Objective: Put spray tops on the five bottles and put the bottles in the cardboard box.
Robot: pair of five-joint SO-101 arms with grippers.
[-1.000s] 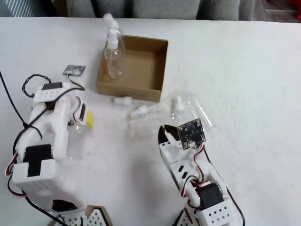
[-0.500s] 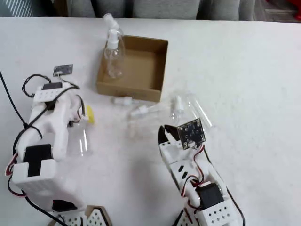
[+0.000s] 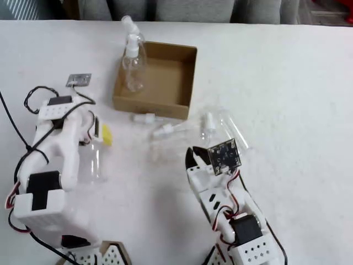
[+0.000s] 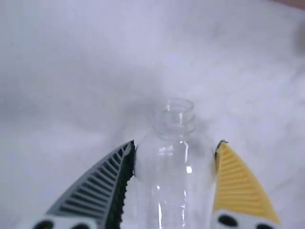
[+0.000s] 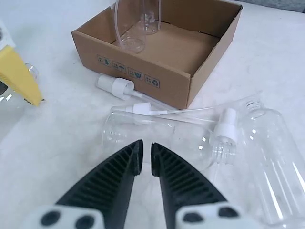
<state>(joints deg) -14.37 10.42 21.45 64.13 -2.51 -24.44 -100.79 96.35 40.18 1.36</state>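
Clasping clear threaded-neck plastic bottle (image 4: 174, 167): ridged left jaws.

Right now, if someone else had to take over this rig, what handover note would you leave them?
Left gripper: shut on an uncapped bottle.
Right gripper: shut, empty, facing the loose parts.
Cardboard box: two topped bottles stand inside.
Table, between box and right gripper: two more bottles lying down and three spray tops. One top sits at a bottle's neck; I cannot tell whether it is fitted.
Done: two of five bottles.
Left: top the other three and box them.
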